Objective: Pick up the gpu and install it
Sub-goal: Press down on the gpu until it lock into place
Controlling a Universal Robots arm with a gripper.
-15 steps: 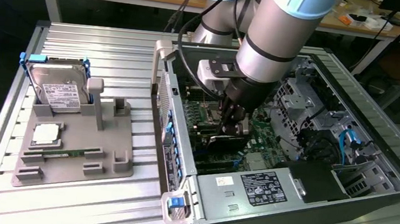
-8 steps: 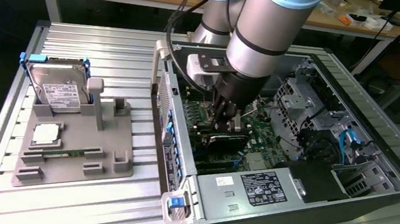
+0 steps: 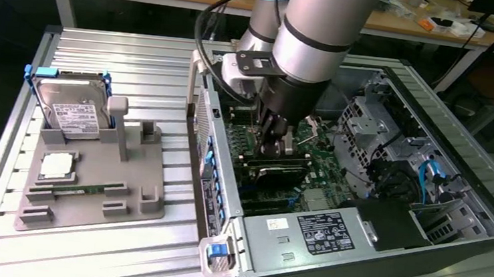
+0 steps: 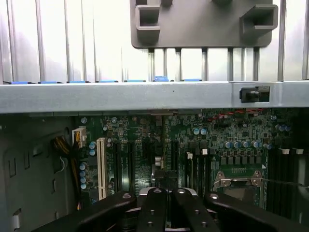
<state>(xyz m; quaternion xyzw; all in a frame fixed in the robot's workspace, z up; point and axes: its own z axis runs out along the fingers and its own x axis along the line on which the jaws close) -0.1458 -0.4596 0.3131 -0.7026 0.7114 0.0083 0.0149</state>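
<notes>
Jaws pinched close together on the gripper [image 3: 275, 143], deep inside the open computer case [image 3: 459, 170]. From the exterior view, the gpu [image 3: 280, 175] stands on edge over the motherboard [image 3: 325, 162] just below the fingertips, so we look to be at the seating stage. Over on the gray parts tray [image 3: 90, 192], the hard drive [image 3: 70, 113] stands upright. Wrist view now: fingers [image 4: 155, 212] nearly touching above the expansion slots [image 4: 120, 159]. I'd say pressing home demands square alignment with the slot.

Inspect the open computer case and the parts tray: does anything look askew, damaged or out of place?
Nothing stands out. The gripper hangs inside the computer case just above the gpu; the hard drive stands in its holder.
</notes>
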